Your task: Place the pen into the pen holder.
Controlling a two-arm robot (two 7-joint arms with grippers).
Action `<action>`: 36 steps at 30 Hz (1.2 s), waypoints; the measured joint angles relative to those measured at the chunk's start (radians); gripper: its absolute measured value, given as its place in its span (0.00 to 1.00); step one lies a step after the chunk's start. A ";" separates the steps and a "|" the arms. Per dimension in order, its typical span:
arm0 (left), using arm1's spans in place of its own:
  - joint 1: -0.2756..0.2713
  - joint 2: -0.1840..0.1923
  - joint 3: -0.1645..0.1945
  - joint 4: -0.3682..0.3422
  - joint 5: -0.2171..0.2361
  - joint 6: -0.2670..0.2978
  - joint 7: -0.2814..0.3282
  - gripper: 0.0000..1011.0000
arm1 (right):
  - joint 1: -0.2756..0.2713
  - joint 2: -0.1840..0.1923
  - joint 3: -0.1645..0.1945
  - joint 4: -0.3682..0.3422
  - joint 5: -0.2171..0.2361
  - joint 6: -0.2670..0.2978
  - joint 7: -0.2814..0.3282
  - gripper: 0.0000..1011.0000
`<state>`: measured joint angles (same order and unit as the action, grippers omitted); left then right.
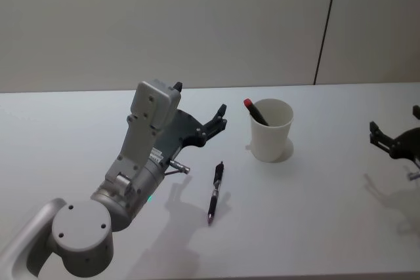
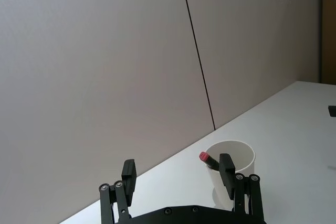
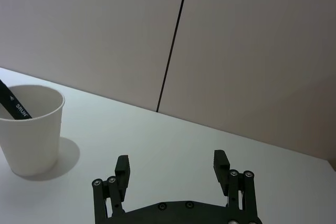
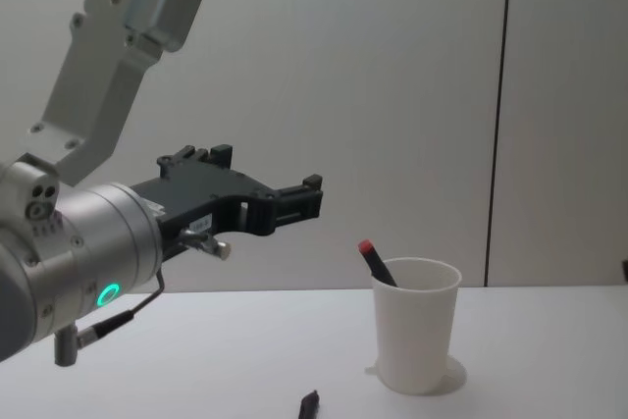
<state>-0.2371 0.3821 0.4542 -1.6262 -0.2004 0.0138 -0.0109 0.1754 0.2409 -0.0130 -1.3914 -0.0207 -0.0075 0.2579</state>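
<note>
Two arms are in view, each ending in a black two-fingered gripper. The left gripper [image 1: 218,121] hangs to the left of the one plain white tapered paper cup [image 1: 270,132], higher than its rim. Its fingers are spread wide with nothing between them. The right gripper [image 3: 171,160] is moving well to the right of the cup, fingers likewise wide apart and empty.

There are two pens. A black pen with a red end [image 1: 254,111] stands inside the cup, leaning against the rim on the side toward the left gripper, with the red end poking above the rim. White lettering shows on its barrel in the right wrist view. A slim black click pen [image 1: 215,190] lies flat on the table, left of the cup and nearer the robot, apart from the cup and below the left gripper.

The cup stands upright on a smooth white table [image 1: 315,214]. Behind the cup runs a pale grey panelled wall [image 1: 197,24] with one thin dark vertical seam [image 1: 326,24].
</note>
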 joint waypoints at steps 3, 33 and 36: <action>0.000 0.000 0.000 0.000 0.000 0.000 0.000 0.99 | -0.008 0.003 0.002 -0.006 0.001 0.004 0.001 0.99; 0.020 -0.008 -0.009 -0.040 -0.072 0.204 0.047 0.99 | -0.043 0.015 0.012 -0.033 0.003 0.019 0.007 0.99; 0.024 -0.011 -0.010 -0.041 -0.089 0.225 0.058 0.99 | -0.043 0.015 0.013 -0.033 0.003 0.020 0.007 0.99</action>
<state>-0.2135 0.3712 0.4441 -1.6676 -0.2893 0.2384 0.0474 0.1322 0.2558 -0.0002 -1.4247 -0.0175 0.0122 0.2652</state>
